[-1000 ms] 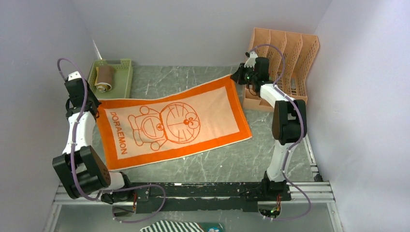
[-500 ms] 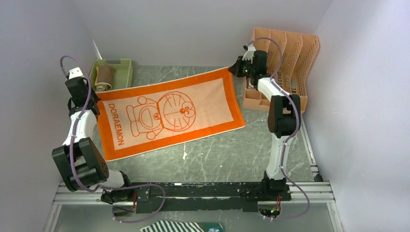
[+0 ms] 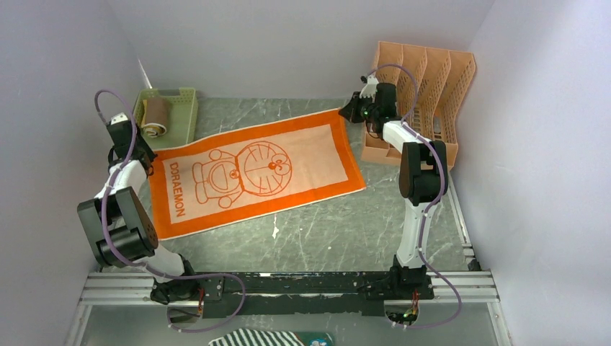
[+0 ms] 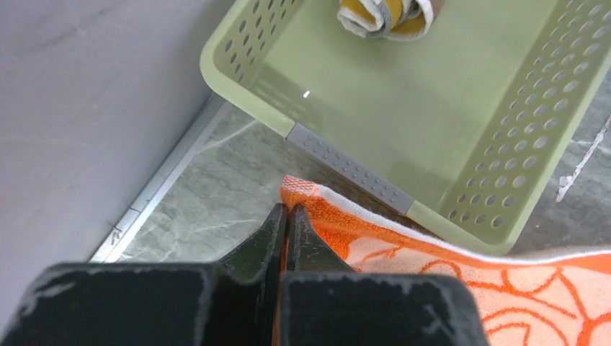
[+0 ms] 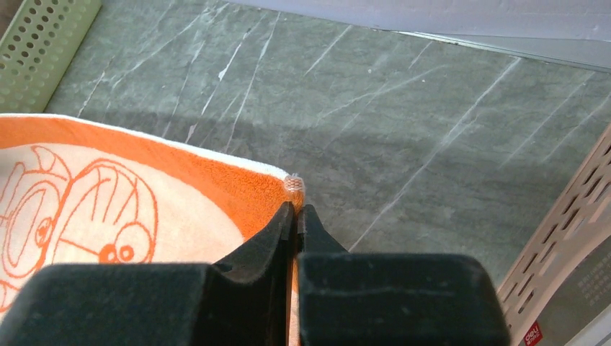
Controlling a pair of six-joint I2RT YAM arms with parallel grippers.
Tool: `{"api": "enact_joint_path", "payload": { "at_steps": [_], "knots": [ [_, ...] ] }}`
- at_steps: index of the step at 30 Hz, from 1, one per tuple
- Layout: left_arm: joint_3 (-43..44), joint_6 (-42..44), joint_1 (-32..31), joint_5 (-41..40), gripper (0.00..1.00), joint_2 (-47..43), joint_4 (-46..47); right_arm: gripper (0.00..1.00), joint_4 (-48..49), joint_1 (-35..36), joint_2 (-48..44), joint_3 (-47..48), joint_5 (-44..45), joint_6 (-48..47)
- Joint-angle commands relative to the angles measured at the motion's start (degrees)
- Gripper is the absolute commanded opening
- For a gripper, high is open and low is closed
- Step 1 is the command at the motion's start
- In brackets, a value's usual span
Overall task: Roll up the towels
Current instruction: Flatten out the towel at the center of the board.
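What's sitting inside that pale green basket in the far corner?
One rolled yellow-tan towel lies in the green basket; the rest of its floor looks bare. Anything under the roll is hidden.

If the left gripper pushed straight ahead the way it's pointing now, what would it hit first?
Probably the near rim of the basket, just past the towel corner that the left gripper pinches; depth is unclear.
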Motion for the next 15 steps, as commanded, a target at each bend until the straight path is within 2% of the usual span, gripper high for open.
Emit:
{"api": "enact_joint_path", "payload": {
  "at_steps": [1,8,15],
  "knots": [
    [2.7,-3.4,0.2,0.6,0.07,4.1,-1.3,0.0,1.5,-0.4,0.2,0.4,-0.8,-0.4],
    [6.2,-4.5,0.2,1.8,0.07,13.9,1.6,0.0,1.0,-0.4,1.3,0.9,-0.8,-0.8],
    [14.9,-5.0,0.2,3.7,0.07,22.6,2.7,0.0,-0.1,-0.4,2.1,2.1,-0.3,-1.9]
  ]
}}
